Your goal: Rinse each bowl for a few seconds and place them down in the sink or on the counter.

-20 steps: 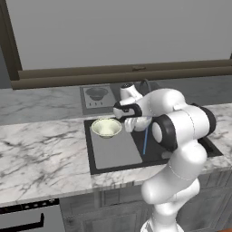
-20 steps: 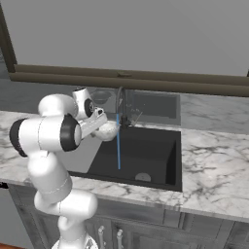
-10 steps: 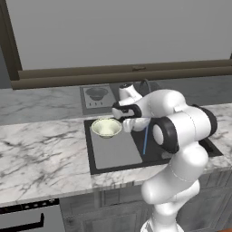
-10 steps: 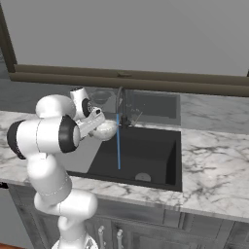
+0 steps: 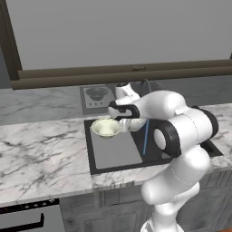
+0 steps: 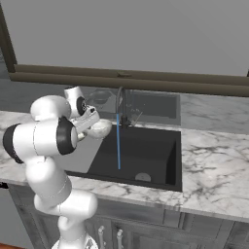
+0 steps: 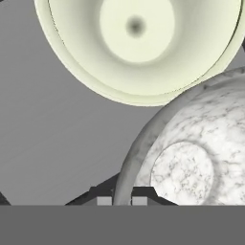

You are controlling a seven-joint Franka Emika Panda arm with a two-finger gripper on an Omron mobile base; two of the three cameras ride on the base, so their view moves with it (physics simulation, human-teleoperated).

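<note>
The gripper [image 7: 122, 200] is closed on the rim of the speckled grey-white bowl [image 7: 191, 162], held above the sink [image 5: 113, 156] at its left edge. Beyond it, the cream bowl [image 5: 106, 128] sits in the sink's rear-left corner. Water stream [image 6: 118, 141] falls from the tap [image 6: 121, 104].

White marble counter [image 5: 41, 152] around black sink [image 5: 113, 154], cream bowl [image 5: 105, 128] inside.

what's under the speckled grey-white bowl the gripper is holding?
Under the held speckled grey-white bowl lies the flat grey panel of the black sink, with the pale cream, greenish-inside bowl resting there beside it. The held bowl covers what lies directly beneath it.
</note>
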